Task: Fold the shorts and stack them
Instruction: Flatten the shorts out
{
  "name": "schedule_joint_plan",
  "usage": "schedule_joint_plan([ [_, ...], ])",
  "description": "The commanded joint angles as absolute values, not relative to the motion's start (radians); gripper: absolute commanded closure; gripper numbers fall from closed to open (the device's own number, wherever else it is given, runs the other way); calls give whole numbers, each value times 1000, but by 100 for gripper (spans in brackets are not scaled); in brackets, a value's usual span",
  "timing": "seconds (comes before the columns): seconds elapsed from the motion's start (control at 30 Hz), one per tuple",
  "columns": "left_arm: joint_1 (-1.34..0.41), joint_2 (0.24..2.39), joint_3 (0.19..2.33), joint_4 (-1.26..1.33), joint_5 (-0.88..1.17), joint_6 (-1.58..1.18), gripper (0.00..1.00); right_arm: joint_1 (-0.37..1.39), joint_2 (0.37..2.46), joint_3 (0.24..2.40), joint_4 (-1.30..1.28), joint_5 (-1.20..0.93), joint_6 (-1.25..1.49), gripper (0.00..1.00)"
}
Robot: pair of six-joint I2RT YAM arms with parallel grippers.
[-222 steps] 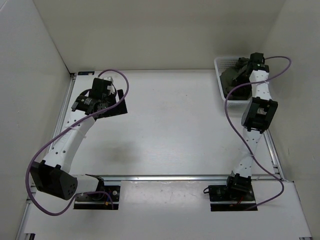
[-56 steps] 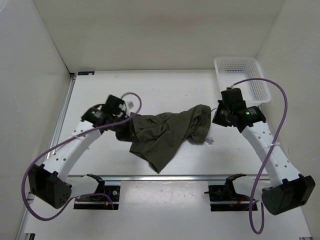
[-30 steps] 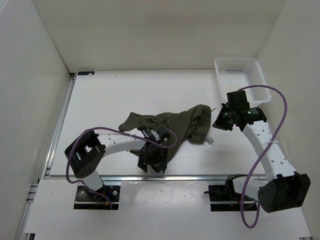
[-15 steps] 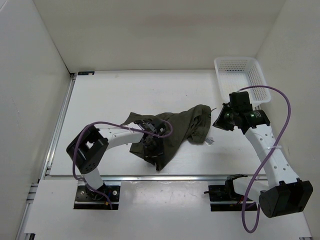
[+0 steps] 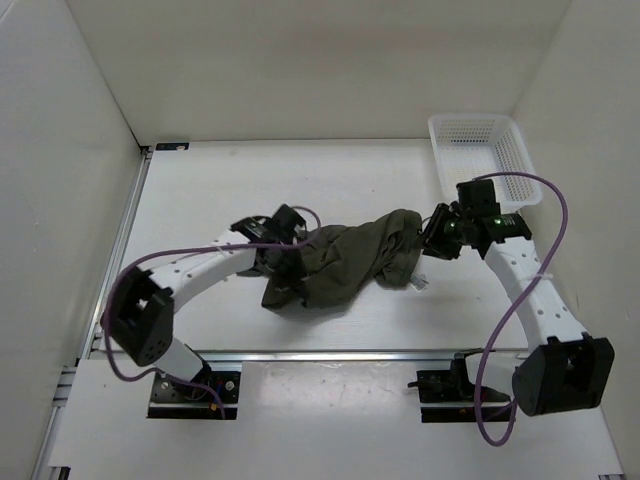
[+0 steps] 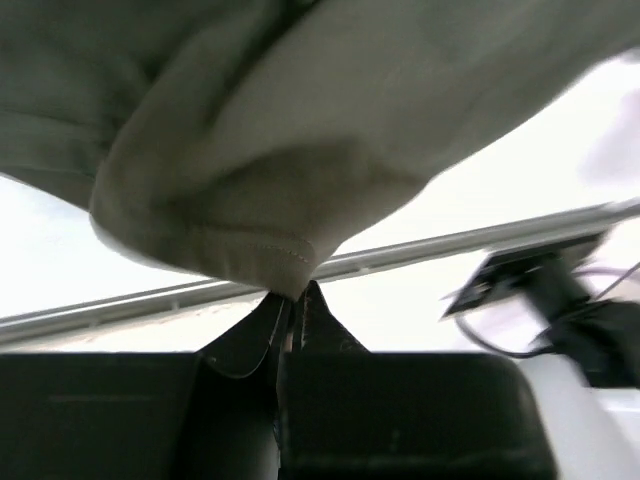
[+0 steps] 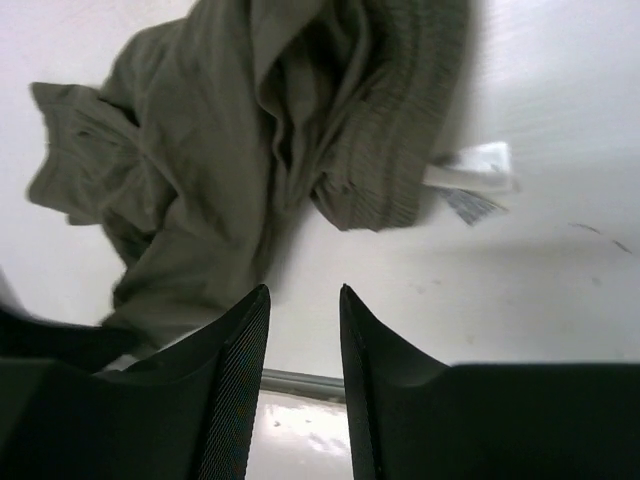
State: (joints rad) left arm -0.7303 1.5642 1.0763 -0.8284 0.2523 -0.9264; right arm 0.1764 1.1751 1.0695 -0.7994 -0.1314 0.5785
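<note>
Top view: the dark olive shorts (image 5: 345,262) lie crumpled in the middle of the table (image 5: 330,180). The left gripper (image 5: 283,245) is at their left edge and the right gripper (image 5: 432,235) just beside their right edge. The white mesh basket (image 5: 487,150) sits in the far right corner

Left wrist: the left gripper (image 6: 292,300) is clenched on a stitched hem of the shorts (image 6: 300,150), with a metal rail (image 6: 450,245) behind

Right wrist: the right gripper (image 7: 303,300) is released, fingers spread, grasping nothing, over bare table (image 7: 560,280) near the shorts (image 7: 230,150). A white label (image 7: 478,168) lies beside the ribbed waistband (image 7: 400,130)
</note>
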Motion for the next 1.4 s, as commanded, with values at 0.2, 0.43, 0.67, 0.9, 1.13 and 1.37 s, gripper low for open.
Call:
schedule_joint_plan([
  [0.2,-604,1414,1439,-1097,110,-799,90,150,1432,1089,-548,-394,670,39],
  [0.43,-575,1402,1451,-1108,120,-790,90,114,1572,1181,-535,-342,753,17],
  [0.67,-525,1350,1442,-1126,111,-781,90,67,1682,1244,-515,-328,756,23],
  [0.9,-480,1341,1451,-1144,110,-761,90,67,1830,1370,-515,-348,756,26],
  [1.13,-397,1331,1480,-1164,110,-724,90,114,1925,1471,-552,-296,747,94],
  [1.37,-171,1535,1760,-1144,140,-565,90,114,2019,1946,-725,-227,686,100],
])
